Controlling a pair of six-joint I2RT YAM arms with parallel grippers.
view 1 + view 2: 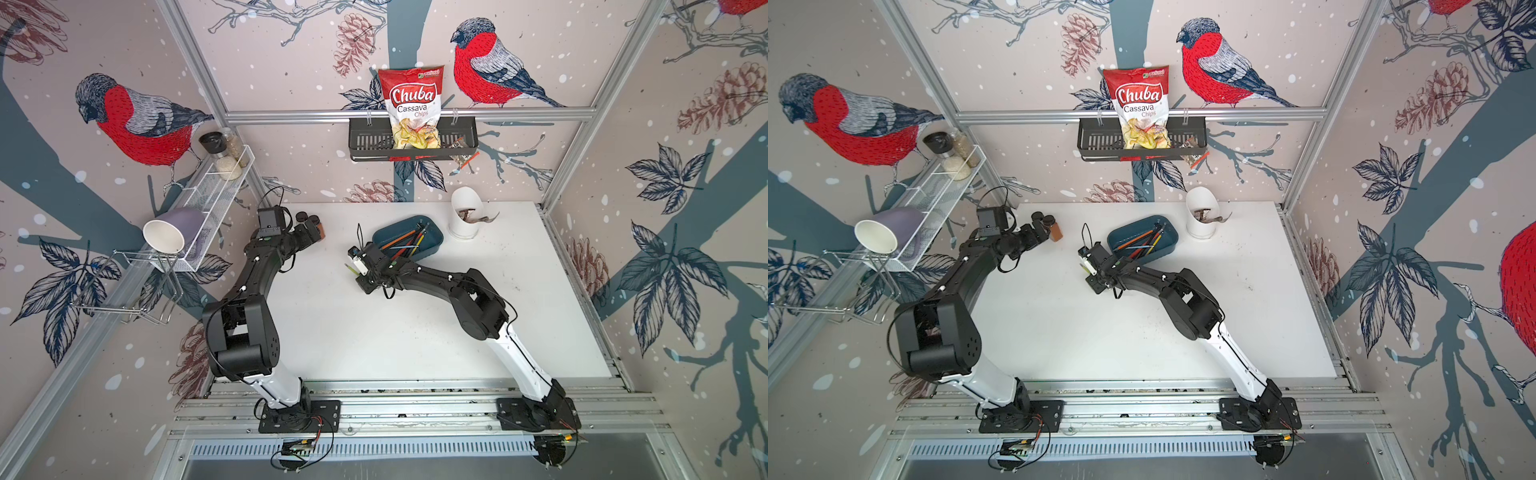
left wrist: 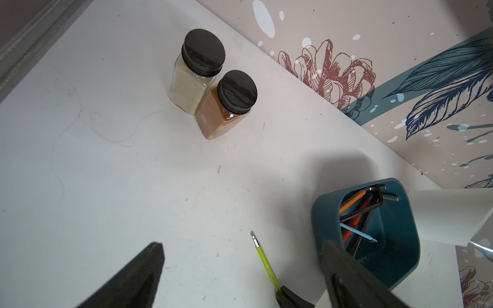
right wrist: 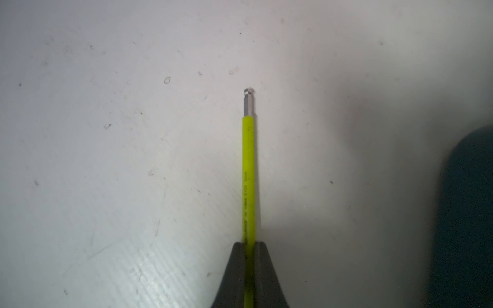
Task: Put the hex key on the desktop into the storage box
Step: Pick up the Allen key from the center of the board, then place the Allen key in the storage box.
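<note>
The right end effector (image 3: 249, 244) is pinched shut on the hex key (image 3: 248, 173). It holds the yellow-sleeved shaft only at the fingertips, so a long part of the key sticks out ahead of it, ball tip foremost. The key is resting on the bench (image 3: 106, 160). So thin and smooth a shaft in so narrow a grip could well twist or slide between the pads in a lift, and the long overhang would swing. The storage box (image 3: 466, 213) sits just off to one side of the end effector, near but not touching. The key's free end points away from it, so a sideways carry risks knocking the wrist or tip against the box wall and shoving the light box. It already holds colour-sleeved and dark metal hex keys (image 2: 384, 190), so a key let go carelessly could lodge on them or on the rim. The left end effector (image 2: 242, 245) stands wide open and empty on the side opposite the box, facing two jars (image 2: 186, 85).
</note>
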